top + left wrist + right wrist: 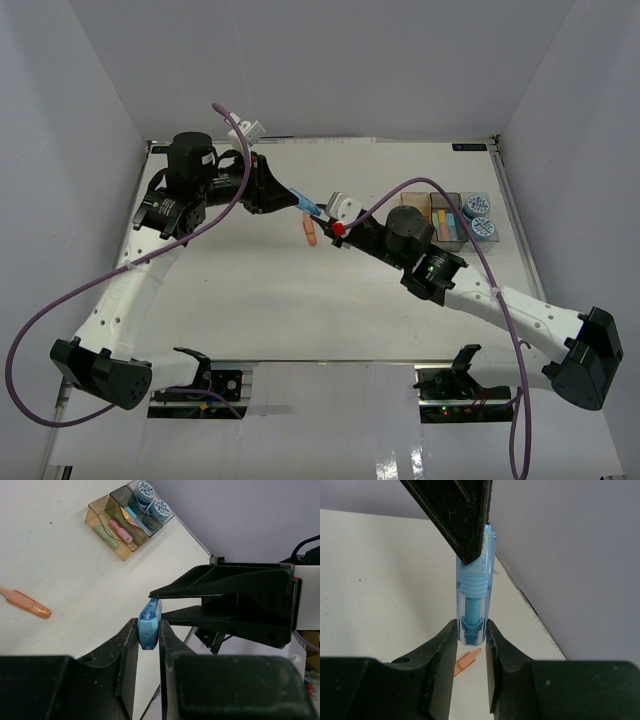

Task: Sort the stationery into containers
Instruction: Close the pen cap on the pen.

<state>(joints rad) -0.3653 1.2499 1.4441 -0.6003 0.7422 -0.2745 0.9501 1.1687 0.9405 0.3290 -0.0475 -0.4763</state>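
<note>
The translucent blue marker (309,206) hung in the air above the desk (250,290), over its far middle. In the top view its long axis ran from 10 to 4 o'clock. The left end effector (149,630) was clamped on the 10 o'clock end and the right end effector (471,632) on the 4 o'clock end, so both gripped the one marker. The three bins (445,196) stood at 3 o'clock by the desk's right edge, nearer the right arm, with that arm's wrist between. An orange stick (309,232) lay on the desk at 6 o'clock, just beneath.
</note>
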